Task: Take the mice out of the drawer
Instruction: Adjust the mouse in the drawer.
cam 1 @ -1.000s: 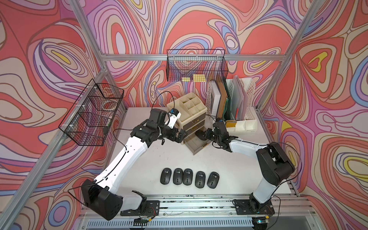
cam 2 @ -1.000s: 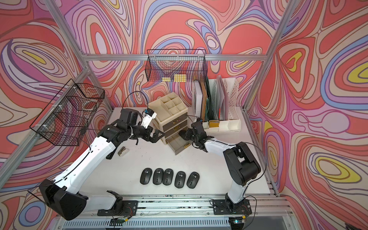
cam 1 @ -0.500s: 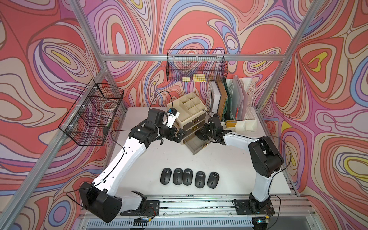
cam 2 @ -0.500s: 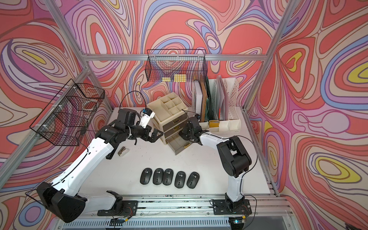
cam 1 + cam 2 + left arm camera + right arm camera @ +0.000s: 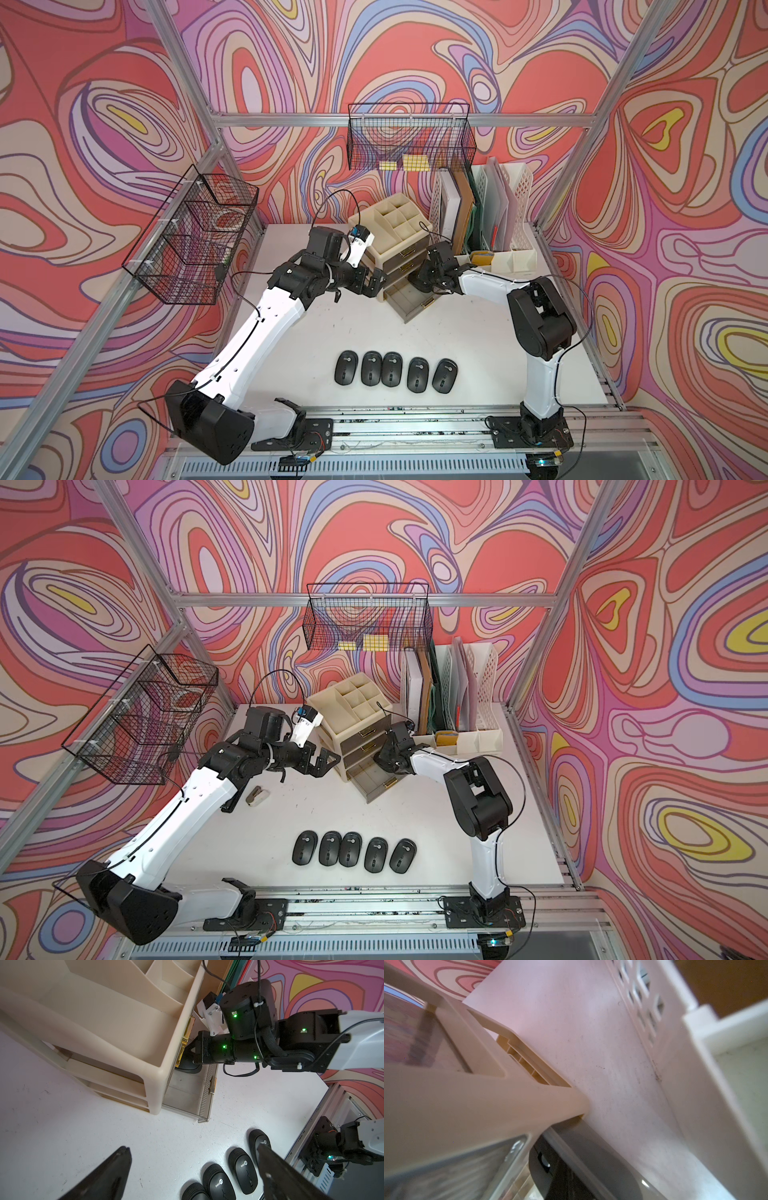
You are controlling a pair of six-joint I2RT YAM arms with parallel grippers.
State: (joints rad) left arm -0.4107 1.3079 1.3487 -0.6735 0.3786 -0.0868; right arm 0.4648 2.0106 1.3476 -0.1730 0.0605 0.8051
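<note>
Since a second ago the right arm's elbow has swung in toward the organiser [image 5: 395,232], carrying the right hand [image 5: 186,1050] deeper over the open drawer [image 5: 405,303]. The left arm has hardly shifted. The right hand is clenched, its tip at the organiser's front just above the drawer's back. I cannot tell whether it touches anything. The left hand [image 5: 191,1147] hangs released, jaws wide, by the organiser's left corner above bare counter [image 5: 478,332].

The drawer, lowest of three, is pulled well out at a slant toward the front right, its handle [image 5: 427,302] end over open counter. Only a narrow strip of counter separates the organiser from the file rack [image 5: 511,220]. A wide free stretch lies between the drawer front and the row of mice.

Five mice [image 5: 392,369] lie side by side near the counter's front edge, the left three nearly touching. The sixth mouse [image 5: 188,1067] sits at the drawer's back, partly under the organiser's frame, right below the right hand. It is the only thing I see in the drawer. The two upper drawers are shut. A staple remover [image 5: 254,796] lies on the counter beside the left forearm. The back basket [image 5: 411,141] holds yellow pads [image 5: 415,163].
</note>
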